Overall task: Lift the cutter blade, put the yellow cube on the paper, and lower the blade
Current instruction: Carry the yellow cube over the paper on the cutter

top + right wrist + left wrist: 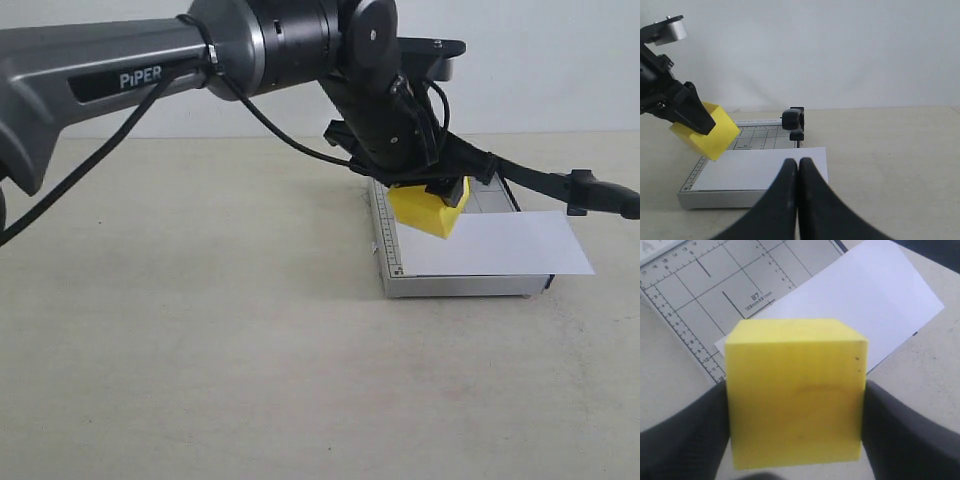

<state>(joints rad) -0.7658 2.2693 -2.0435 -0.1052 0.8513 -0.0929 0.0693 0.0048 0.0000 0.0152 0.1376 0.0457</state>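
My left gripper point(432, 192) is shut on the yellow cube point(425, 213), holding it tilted just above the left part of the grey gridded cutter base point(450, 285). In the left wrist view the cube point(795, 395) fills the space between the two dark fingers point(685, 440), over the paper's point(865, 305) near corner. The white paper point(495, 245) lies on the base and overhangs its right side. The cutter blade point(540, 182) is raised, its thick handle point(600, 195) out to the right. My right gripper point(798, 164) is shut with nothing in it, facing the paper point(760, 167) and blade handle point(793, 121).
The cutter stands on a plain beige tabletop point(200, 330) before a white wall. The left arm's grey body point(120, 70) spans the upper left of the exterior view. A ruler scale runs along the base's left edge point(385, 235).
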